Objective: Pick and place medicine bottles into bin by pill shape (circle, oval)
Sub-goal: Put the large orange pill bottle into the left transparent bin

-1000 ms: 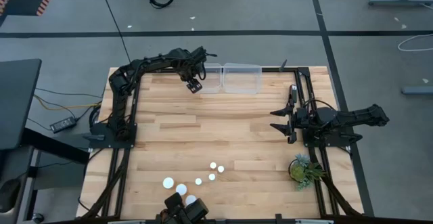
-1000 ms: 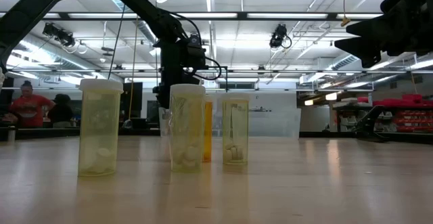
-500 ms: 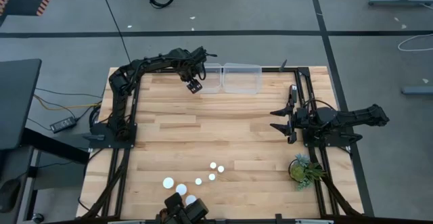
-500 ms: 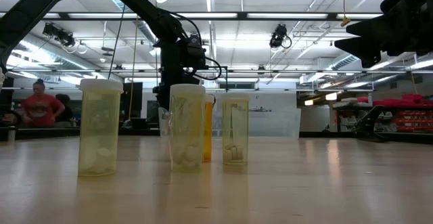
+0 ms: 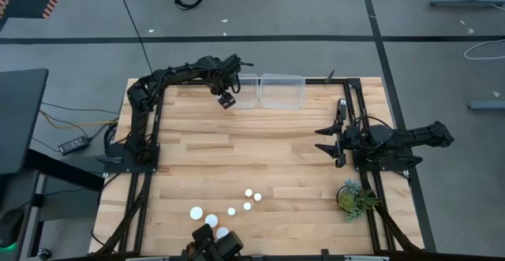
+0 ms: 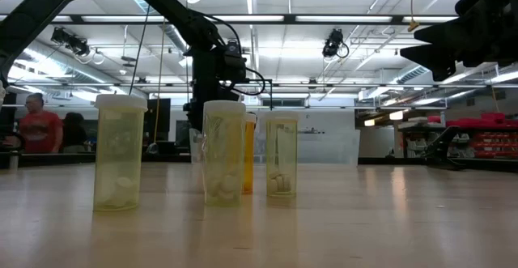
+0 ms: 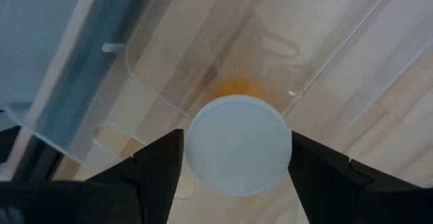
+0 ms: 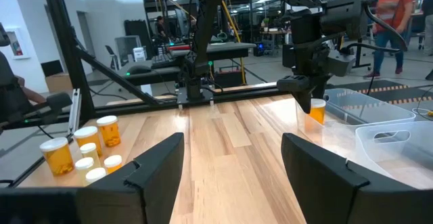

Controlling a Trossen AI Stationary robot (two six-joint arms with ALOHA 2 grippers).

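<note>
My left gripper (image 5: 227, 99) hangs at the table's far left, pointing down over the near left corner of a clear bin (image 5: 246, 92), opening to let go of a medicine bottle (image 8: 316, 110) with an orange body and a white cap. Several more white-capped medicine bottles (image 5: 248, 192) stand upright on their bases near the table's front edge; they also show in the low view (image 6: 120, 153) and the right wrist view (image 8: 57, 158). My right gripper (image 5: 325, 139) waits open and level at the table's right side, with nothing between its fingers. My left gripper has the bottle's round white cap (image 7: 238, 145) between its two fingers (image 7: 162, 173), which stand at opposite sides of the cap. They come from above, pointing down. The bottle is upright below them at the bin's corner; I cannot tell whether its base rests on the bin's floor.
A second clear bin (image 5: 282, 92) stands right of the first along the far edge. A small green plant (image 5: 355, 198) sits at the near right. A dark camera mount (image 5: 213, 245) sits at the front edge. Bare wood lies between the bins and the bottles.
</note>
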